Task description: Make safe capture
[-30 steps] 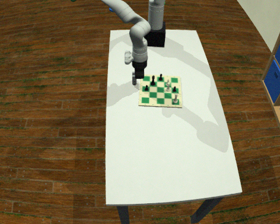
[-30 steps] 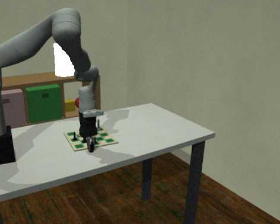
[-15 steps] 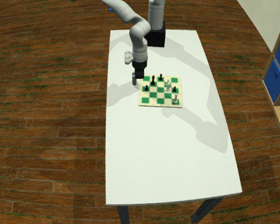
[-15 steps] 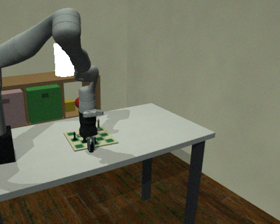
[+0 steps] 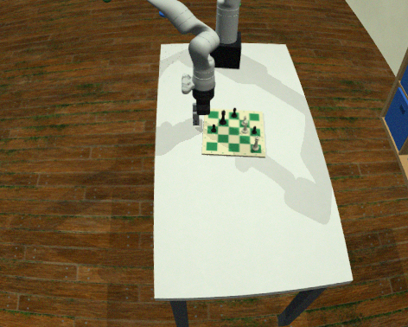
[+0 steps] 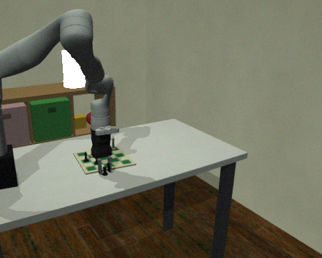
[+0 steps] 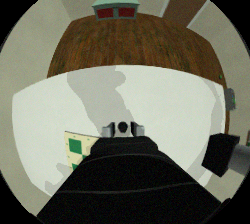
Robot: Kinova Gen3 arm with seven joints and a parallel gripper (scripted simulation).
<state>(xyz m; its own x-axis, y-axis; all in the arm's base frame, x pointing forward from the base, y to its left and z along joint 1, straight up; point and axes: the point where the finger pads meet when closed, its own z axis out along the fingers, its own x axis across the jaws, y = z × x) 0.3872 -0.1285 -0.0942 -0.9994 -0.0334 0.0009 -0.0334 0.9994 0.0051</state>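
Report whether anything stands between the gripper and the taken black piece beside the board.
Nothing visible does. The open gripper straddles the small black piece, a finger on either side of it. The piece stands on the white table, just off the edge of the chessboard.

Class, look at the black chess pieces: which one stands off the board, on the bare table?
The small black piece between the open gripper's fingers, just beside the board. The other black pieces all stand on board squares.
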